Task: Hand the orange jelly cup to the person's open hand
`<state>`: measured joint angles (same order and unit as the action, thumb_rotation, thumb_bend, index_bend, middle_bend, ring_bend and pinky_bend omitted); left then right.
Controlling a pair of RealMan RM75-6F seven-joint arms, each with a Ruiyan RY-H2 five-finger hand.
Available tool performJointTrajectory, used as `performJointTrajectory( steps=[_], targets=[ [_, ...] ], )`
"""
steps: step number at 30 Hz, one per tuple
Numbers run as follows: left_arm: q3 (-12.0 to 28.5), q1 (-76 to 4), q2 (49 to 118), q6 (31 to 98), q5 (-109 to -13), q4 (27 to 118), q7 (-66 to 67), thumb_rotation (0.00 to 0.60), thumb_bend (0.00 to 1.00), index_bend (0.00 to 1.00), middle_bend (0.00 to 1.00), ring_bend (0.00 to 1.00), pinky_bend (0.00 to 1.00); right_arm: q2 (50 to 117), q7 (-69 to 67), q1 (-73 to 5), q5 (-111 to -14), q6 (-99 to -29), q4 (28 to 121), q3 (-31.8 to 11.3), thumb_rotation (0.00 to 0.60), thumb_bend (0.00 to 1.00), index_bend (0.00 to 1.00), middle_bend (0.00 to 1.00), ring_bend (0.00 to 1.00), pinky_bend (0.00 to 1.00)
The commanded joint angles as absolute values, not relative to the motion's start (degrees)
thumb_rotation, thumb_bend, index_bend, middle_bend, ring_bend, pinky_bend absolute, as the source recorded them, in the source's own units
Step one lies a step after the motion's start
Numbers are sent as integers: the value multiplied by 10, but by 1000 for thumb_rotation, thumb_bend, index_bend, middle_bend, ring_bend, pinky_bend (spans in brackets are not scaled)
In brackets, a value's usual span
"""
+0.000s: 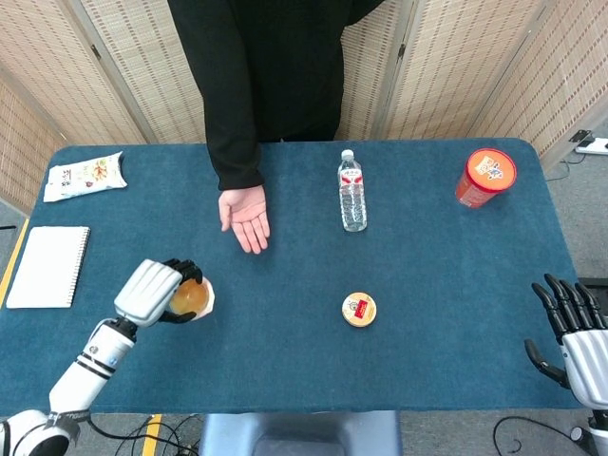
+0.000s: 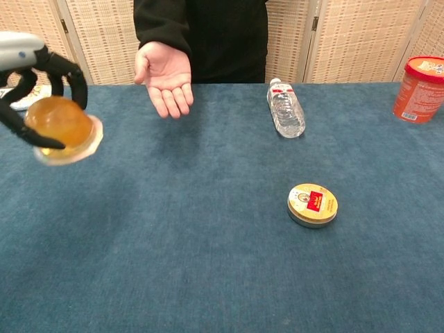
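Observation:
My left hand (image 1: pixel 152 291) (image 2: pixel 28 76) grips the orange jelly cup (image 1: pixel 191 298) (image 2: pixel 61 125), a domed amber cup with a white rim, and holds it in the air above the blue table (image 1: pixel 427 266). The person's open hand (image 1: pixel 243 213) (image 2: pixel 165 76) is palm up over the table's far middle, ahead and to the right of the cup. At the bottom right corner of the head view my right hand (image 1: pixel 570 337) hangs beyond the table's edge with its fingers spread, holding nothing.
A water bottle (image 1: pixel 352 192) (image 2: pixel 285 109) lies right of the person's hand. A round tin (image 1: pixel 359 310) (image 2: pixel 312 205) sits mid-table. An orange tub (image 1: pixel 485 177) (image 2: pixel 420 88) stands far right. A snack packet (image 1: pixel 85 176) and a notebook (image 1: pixel 48 266) are at the left.

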<state>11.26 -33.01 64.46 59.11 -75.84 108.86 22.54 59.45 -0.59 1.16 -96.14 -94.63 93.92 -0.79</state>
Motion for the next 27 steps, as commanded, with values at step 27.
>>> performJointTrajectory(
  steps=[27],
  targets=[
    [130, -652, 727, 350, -435, 823, 260, 600, 217, 258, 362, 256, 577, 579, -34, -3, -892, -908, 948, -34, 600, 288, 0, 0, 0, 0]
  ],
)
